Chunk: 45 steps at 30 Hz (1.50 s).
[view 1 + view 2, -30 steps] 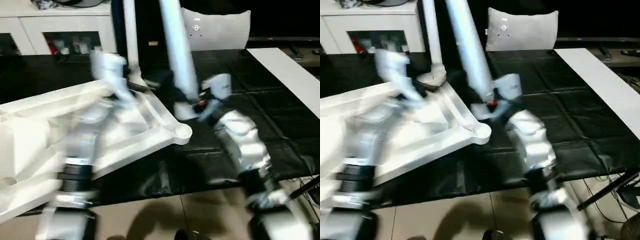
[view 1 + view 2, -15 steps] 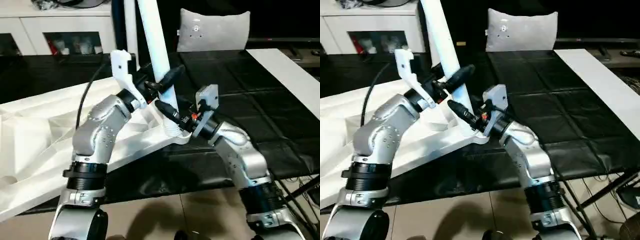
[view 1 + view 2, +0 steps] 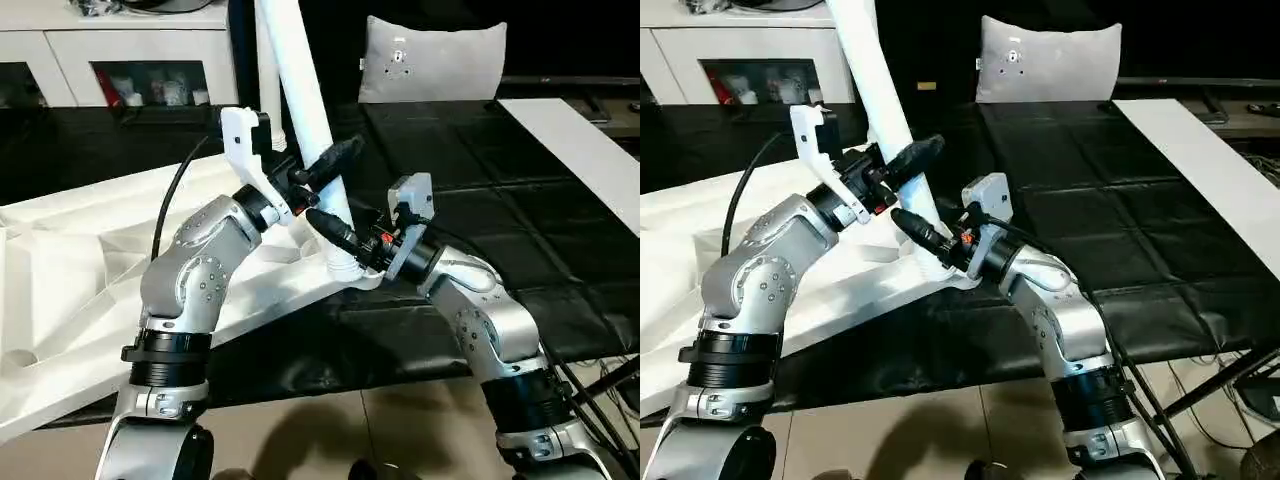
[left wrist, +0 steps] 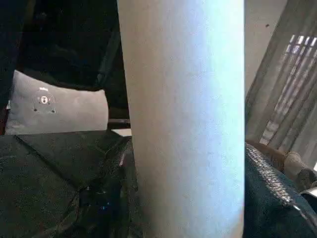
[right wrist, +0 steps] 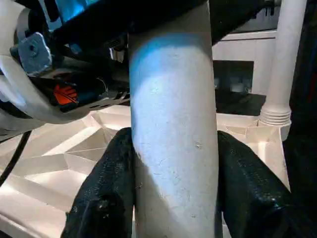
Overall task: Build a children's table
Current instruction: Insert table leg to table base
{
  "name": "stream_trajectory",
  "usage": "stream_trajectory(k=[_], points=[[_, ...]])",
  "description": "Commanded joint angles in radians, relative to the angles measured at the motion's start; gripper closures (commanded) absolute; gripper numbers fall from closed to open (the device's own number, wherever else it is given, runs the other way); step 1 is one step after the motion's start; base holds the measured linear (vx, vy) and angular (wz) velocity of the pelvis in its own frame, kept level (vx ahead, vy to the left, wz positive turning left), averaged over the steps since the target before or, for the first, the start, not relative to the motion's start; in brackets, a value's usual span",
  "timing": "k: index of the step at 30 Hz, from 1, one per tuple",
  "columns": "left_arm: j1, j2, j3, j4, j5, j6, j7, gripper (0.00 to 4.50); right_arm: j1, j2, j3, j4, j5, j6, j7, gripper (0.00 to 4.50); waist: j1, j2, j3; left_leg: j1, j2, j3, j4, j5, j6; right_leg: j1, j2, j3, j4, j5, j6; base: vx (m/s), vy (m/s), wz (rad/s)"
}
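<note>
The children's table top [image 3: 60, 260] lies upside down on the black-sheeted work table, ribbed underside up. One white leg [image 3: 300, 70] stands tilted, with its lower end at the near right corner socket [image 3: 350, 270]. My right gripper [image 3: 335, 235] is shut on this leg just above the socket; its black fingers [image 5: 106, 188] press both sides of the leg [image 5: 173, 124]. My left gripper [image 3: 325, 165] sits around the same leg a little higher up, and the leg [image 4: 183, 119] looms close in the left wrist view. A second leg [image 3: 265, 90] stands upright in the far corner socket [image 5: 275, 116].
A grey cushion [image 3: 435, 60] stands at the back of the black work table [image 3: 500, 170]. A long white board [image 3: 590, 150] lies along its right side. White cabinets [image 3: 120, 50] stand behind on the left. The table's front edge and the floor are just below my arms.
The leg's lower end has come from beside the corner onto the corner socket. My left arm has hardly moved. Little has moved in the last half second.
</note>
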Motion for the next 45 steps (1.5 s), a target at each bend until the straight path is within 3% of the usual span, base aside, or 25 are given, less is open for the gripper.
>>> stream_trajectory(k=[1,4,6,16,17,18,29,31,38,45], points=[[-0.010,0.003,0.001,-0.010,-0.005,0.008,0.006,2.08,0.000,-0.004,-0.007,-0.035,0.008,0.004,-0.001,2.64,0.004,-0.008,-0.078,-0.020,0.009,0.022,-0.074,-0.081,0.058,0.088,-0.053,0.041,-0.088,-0.496,0.051,0.000,0.000,0.00],[-0.016,0.006,0.006,-0.009,-0.006,0.015,0.017,2.17,-0.006,-0.001,-0.013,-0.031,0.008,0.011,-0.005,2.64,0.004,-0.007,-0.077,-0.020,0.009,0.023,-0.073,-0.082,0.057,0.087,-0.053,0.040,-0.088,-0.499,0.052,0.000,0.000,0.00],[-0.022,0.007,0.008,-0.007,-0.005,0.021,0.029,2.48,-0.010,0.001,-0.019,-0.028,0.008,0.014,-0.012,2.64,0.003,-0.006,-0.077,-0.020,0.010,0.022,-0.074,-0.083,0.056,0.087,-0.053,0.040,-0.088,-0.497,0.052,0.000,0.000,0.00],[-0.051,0.012,0.011,0.009,0.030,0.058,0.115,2.61,-0.025,0.005,-0.039,-0.008,0.001,0.024,-0.047,2.64,0.004,0.002,-0.078,-0.020,0.008,0.021,-0.073,-0.082,0.052,0.089,-0.051,0.038,-0.088,-0.484,0.051,0.000,0.000,0.00],[-0.053,0.014,0.009,0.011,0.036,0.061,0.122,2.61,-0.027,0.007,-0.044,-0.006,0.003,0.025,-0.052,2.08,0.005,0.002,-0.078,-0.020,0.008,0.021,-0.073,-0.085,0.052,0.089,-0.051,0.037,-0.087,-0.484,0.050,0.000,0.000,0.00],[-0.055,0.014,0.009,0.012,0.038,0.065,0.130,2.61,-0.028,0.008,-0.048,-0.004,0.006,0.026,-0.056,1.94,0.004,0.000,-0.078,-0.020,0.007,0.021,-0.073,-0.086,0.052,0.089,-0.051,0.037,-0.088,-0.486,0.052,0.000,0.000,0.00],[-0.077,0.031,0.033,0.020,0.029,0.103,0.176,2.62,-0.038,0.009,-0.087,0.003,0.042,0.036,-0.062,1.02,0.007,0.004,-0.082,-0.019,0.010,0.020,-0.073,-0.060,0.057,0.091,-0.051,0.040,-0.078,-0.432,0.028,0.000,0.000,0.00],[-0.088,0.051,0.040,0.030,0.021,0.121,0.173,2.62,-0.054,-0.009,-0.163,-0.018,0.158,0.141,-0.030,0.84,0.007,0.004,-0.082,-0.017,0.012,0.018,-0.074,-0.061,0.064,0.092,-0.049,0.040,-0.077,-0.426,0.022,0.000,0.000,0.00],[-0.098,0.074,0.043,0.014,-0.033,0.198,0.124,2.62,-0.094,-0.060,-0.253,0.028,0.242,0.293,-0.085,0.18,0.023,0.002,-0.083,-0.014,0.012,0.023,-0.072,-0.023,0.057,0.091,-0.053,0.046,-0.069,-0.400,-0.012,0.000,0.000,0.00],[-0.105,0.110,0.038,-0.020,-0.102,0.264,0.035,2.62,-0.090,-0.142,-0.251,-0.015,0.327,0.416,0.050,0.00,0.036,0.000,-0.084,-0.016,0.013,0.023,-0.071,-0.018,0.063,0.093,-0.053,0.045,-0.068,-0.396,-0.011,0.000,0.000,0.00]])
